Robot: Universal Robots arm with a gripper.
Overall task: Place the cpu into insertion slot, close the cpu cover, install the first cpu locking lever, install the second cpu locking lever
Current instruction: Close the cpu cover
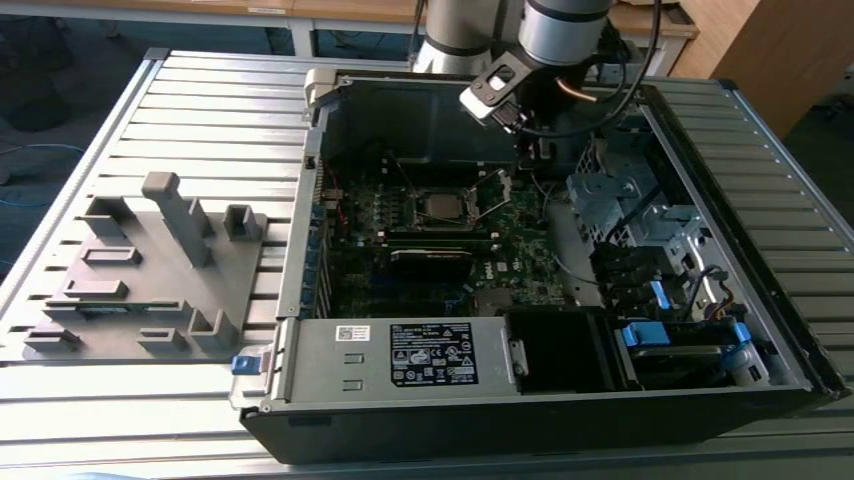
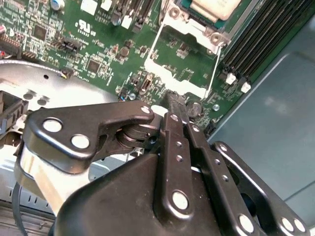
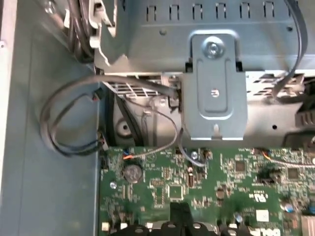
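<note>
A ribbed metal table (image 1: 200,110) carried an open computer case (image 1: 534,420) lying on its side. A grey fixture tray (image 1: 134,300) sat beside the case, on the exterior view's left. Desks and a wooden panel stood behind the case.

Inside the case, on the green motherboard (image 2: 74,39), the cpu (image 1: 442,207) lay flat in the insertion slot (image 1: 418,207) near the middle of the case, its dull metal top facing up out of the case. Being square, it showed no long axis; its edges ran parallel to the case walls.

The cpu cover (image 2: 155,44) was swung open. Its hinge end was at the slot and its free edge pointed away from the slot, towards the gripper (image 2: 173,101). In the exterior view the cover leaned up on the slot's side towards the exterior view's right.

The arm (image 1: 561,30) reached down into the case from its back wall. In the second wrist view the fingers were drawn together, their tip right at the cover's free edge. They did not pinch that edge.

Within the case the room was tight. The long black memory slots (image 2: 256,44) ran just beside the insertion slot, and a plain case wall (image 2: 275,98) rose past them. A grey drive cage (image 1: 627,200) and loose cables (image 3: 64,123) crowded the case's other side.
</note>
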